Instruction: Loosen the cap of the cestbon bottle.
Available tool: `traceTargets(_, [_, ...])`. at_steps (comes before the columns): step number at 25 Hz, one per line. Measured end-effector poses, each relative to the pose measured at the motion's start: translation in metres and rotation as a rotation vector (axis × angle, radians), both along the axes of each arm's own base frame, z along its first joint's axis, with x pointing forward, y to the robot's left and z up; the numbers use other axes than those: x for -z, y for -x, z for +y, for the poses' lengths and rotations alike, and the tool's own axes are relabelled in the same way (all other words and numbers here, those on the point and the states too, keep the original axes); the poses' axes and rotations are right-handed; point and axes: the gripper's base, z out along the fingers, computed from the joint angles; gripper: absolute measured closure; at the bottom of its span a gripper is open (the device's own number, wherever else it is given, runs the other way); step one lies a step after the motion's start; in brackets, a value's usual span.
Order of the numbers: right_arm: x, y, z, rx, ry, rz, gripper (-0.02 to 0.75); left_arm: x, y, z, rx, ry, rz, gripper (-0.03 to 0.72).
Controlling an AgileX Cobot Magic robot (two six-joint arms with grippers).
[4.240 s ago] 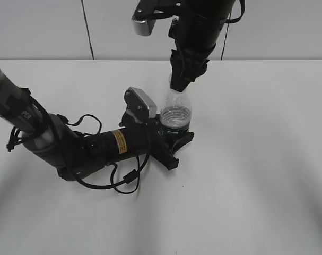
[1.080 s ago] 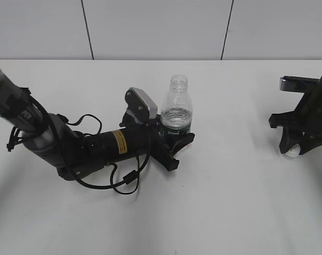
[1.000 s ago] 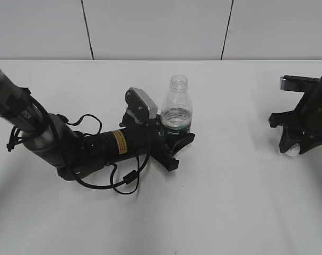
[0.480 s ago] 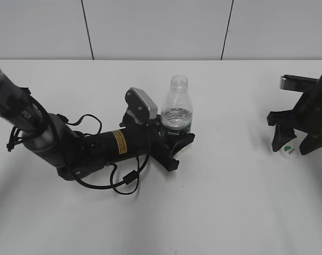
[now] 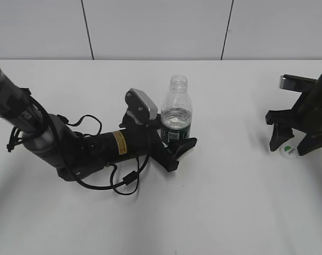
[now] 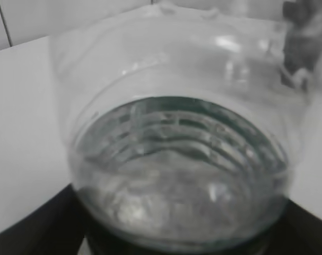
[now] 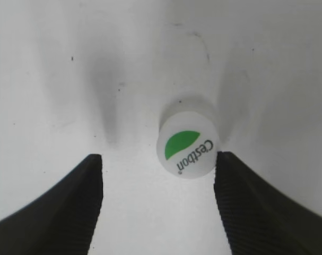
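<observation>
Cap (image 7: 186, 146) lay off on the table (image 5: 229, 212) between my right gripper's (image 5: 292, 142) spread jaws, at 3 o'clock from the uncapped cestbon bottle (image 5: 175, 114); left gripper's (image 5: 175, 144) jaws flanked its base, grip unclear.

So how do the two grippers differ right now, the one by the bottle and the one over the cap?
The left gripper lies low on the table, its jaws around the bottle at the label; the right gripper points down from above. The left one's jaws have something big between them; the right one's are open, with the small cap sitting free between them. Both are black.
</observation>
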Motion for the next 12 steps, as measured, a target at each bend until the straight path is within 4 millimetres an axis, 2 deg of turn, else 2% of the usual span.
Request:
traceTargets(3, [0.000, 0.000, 0.000, -0.001, 0.000, 0.000, 0.232, 0.000, -0.001, 0.001, -0.014, 0.002, 0.003, 0.140])
traceTargets(7, [0.000, 0.000, 0.000, -0.004, 0.000, -0.001, 0.231, 0.000, -0.001, 0.000, -0.011, 0.001, 0.002, 0.133])
traceTargets(12, [0.000, 0.000, 0.000, -0.005, 0.000, -0.001, 0.231, -0.015, 0.001, 0.002, -0.011, 0.007, -0.016, 0.128])
